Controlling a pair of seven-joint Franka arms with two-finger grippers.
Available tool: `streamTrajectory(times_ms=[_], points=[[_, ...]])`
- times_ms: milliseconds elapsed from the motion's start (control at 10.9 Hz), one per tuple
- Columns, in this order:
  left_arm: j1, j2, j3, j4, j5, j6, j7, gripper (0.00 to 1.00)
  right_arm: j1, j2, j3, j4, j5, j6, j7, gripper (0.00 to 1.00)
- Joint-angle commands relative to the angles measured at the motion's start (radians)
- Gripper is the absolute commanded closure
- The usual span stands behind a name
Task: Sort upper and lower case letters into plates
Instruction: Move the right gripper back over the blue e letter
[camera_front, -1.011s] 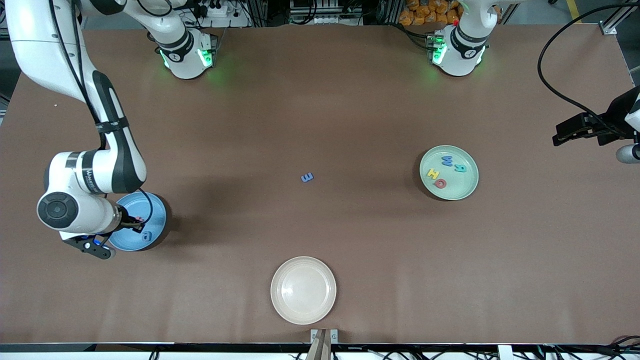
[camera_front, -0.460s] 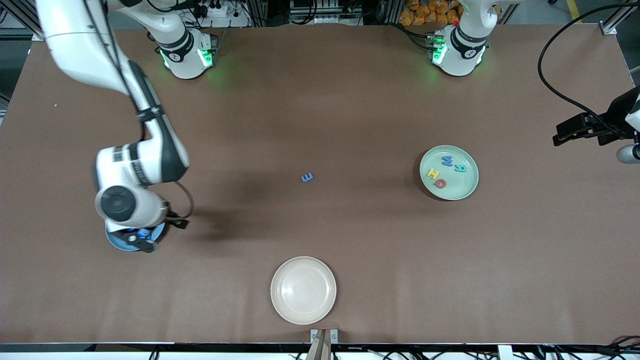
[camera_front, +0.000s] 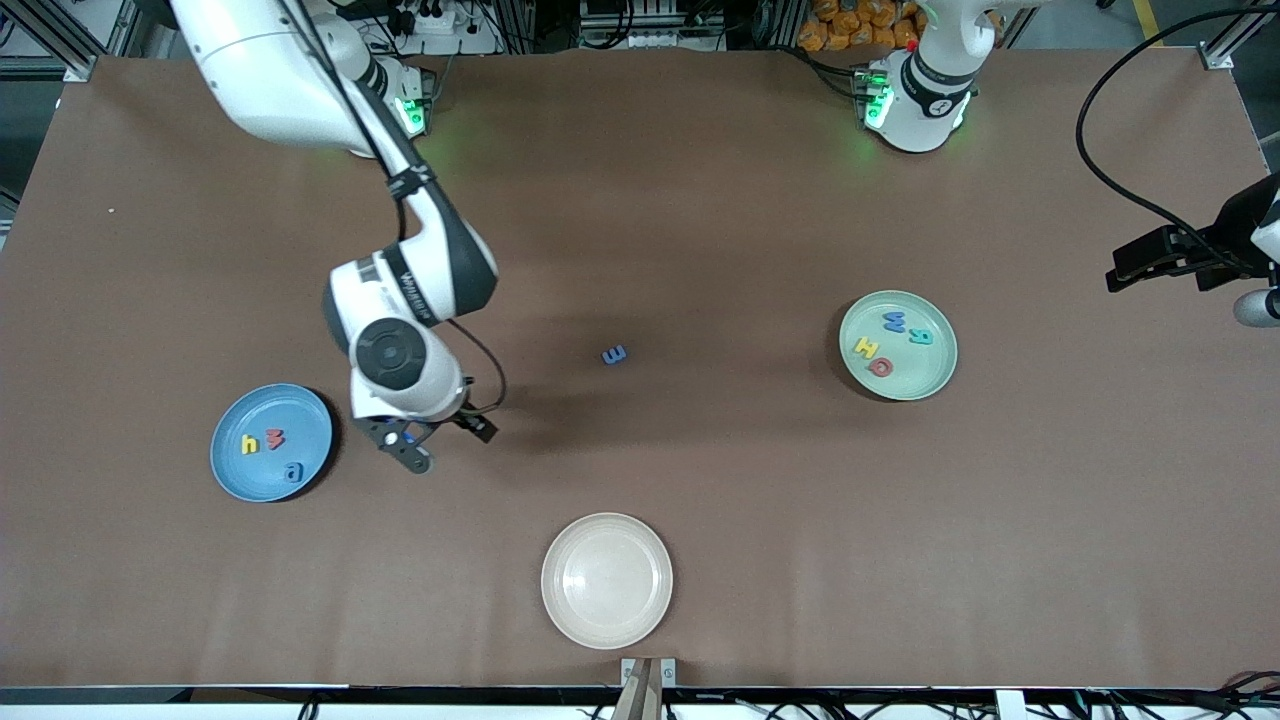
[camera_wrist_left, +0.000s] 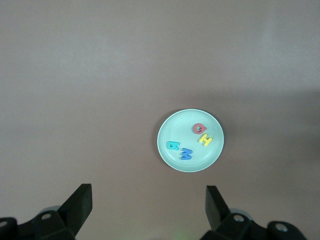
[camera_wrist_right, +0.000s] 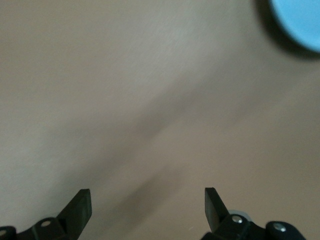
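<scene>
The blue plate (camera_front: 271, 470) lies toward the right arm's end of the table and holds a yellow h, a red letter and a blue a. Its edge shows in the right wrist view (camera_wrist_right: 300, 20). The mint green plate (camera_front: 925, 375) lies toward the left arm's end and holds several coloured capitals; it also shows in the left wrist view (camera_wrist_left: 172, 127). A small blue letter (camera_front: 614, 354) lies alone mid-table. My right gripper (camera_front: 440, 440) is open and empty over bare table between the blue plate and that letter; the right wrist view (camera_wrist_right: 147, 210) shows the same. My left gripper (camera_front: 1150, 265) waits open and empty (camera_wrist_left: 148, 205).
A cream-beige plate (camera_front: 607, 620) lies empty near the table's edge closest to the front camera. A black cable (camera_front: 1100, 170) loops over the left arm's end of the table. The brown table (camera_front: 700, 230) fills the view.
My right arm has swung away from over the blue plate toward the table's middle, uncovering the plate and its three letters. The left arm has not moved.
</scene>
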Motion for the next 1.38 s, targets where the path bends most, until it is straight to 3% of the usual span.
streamTrajectory(times_ms=[0,552,1287], points=[[0.007,-0.011,0.001,-0.004,0.017,-0.016,0.002,0.0,0.073,0.066,-0.007,0.007,0.029,0.102,0.178,0.0],[0.005,-0.005,-0.001,0.006,0.02,-0.016,0.002,0.0,0.209,0.144,0.0,0.023,0.032,0.225,0.527,0.0],[-0.004,-0.003,-0.008,0.006,0.014,-0.016,-0.007,0.0,0.268,0.115,0.042,-0.066,0.033,0.285,0.745,0.0]])
